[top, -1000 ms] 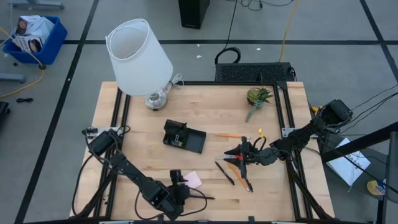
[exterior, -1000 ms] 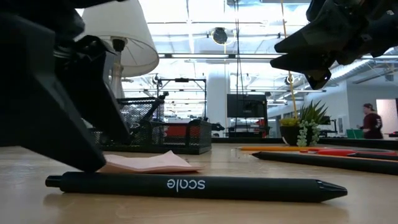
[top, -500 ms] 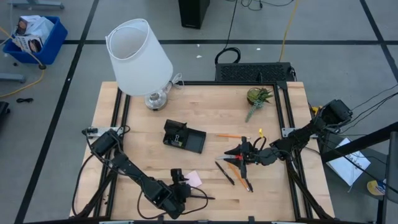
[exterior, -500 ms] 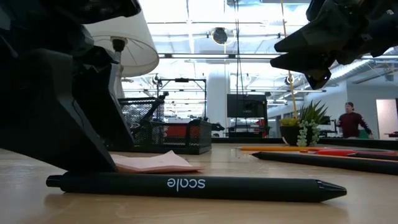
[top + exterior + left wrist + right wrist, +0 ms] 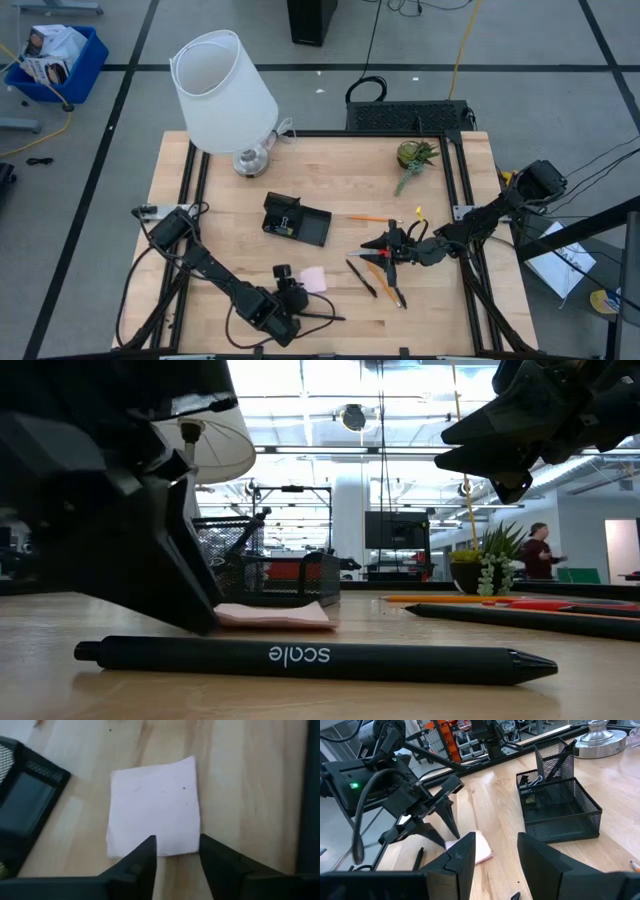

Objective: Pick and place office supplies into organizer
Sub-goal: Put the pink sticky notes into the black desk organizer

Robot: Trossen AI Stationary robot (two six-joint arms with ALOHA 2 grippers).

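Left wrist view has the left gripper [image 5: 176, 851] with its two dark fingers parted, tips poised at the near edge of the flat pink square sticky-note pad [image 5: 155, 807], which lies on the pale wooden table [image 5: 250, 785] and is not yet gripped. From above, that gripper [image 5: 287, 295] sits near the table's six o'clock edge, with the pad [image 5: 314, 279] just beside it toward two o'clock. The black wire-mesh rectangular organizer [image 5: 295, 219] stands clear of the pad, toward twelve o'clock from it.

Judging by this, the step in hand is picking up the pad. It is thin and flat, so the fingers likely need to straddle one edge and close low against the wood, or tilt to lift a corner first; closing too high would probably slide it away. Once held, the pad would suit the organizer's lower open compartment better than the taller section.

Farther out, the right gripper [image 5: 383, 245] hovers with fingers apart above the red-handled scissors [image 5: 377, 254] toward the table's four o'clock, with a black pen [image 5: 361, 277] and an orange pencil [image 5: 371, 218] close by.

Low view shows a second matte black pen [image 5: 310, 657] lying across the foreground, printed "scale" in white, upside down as seen. No other writing is legible.
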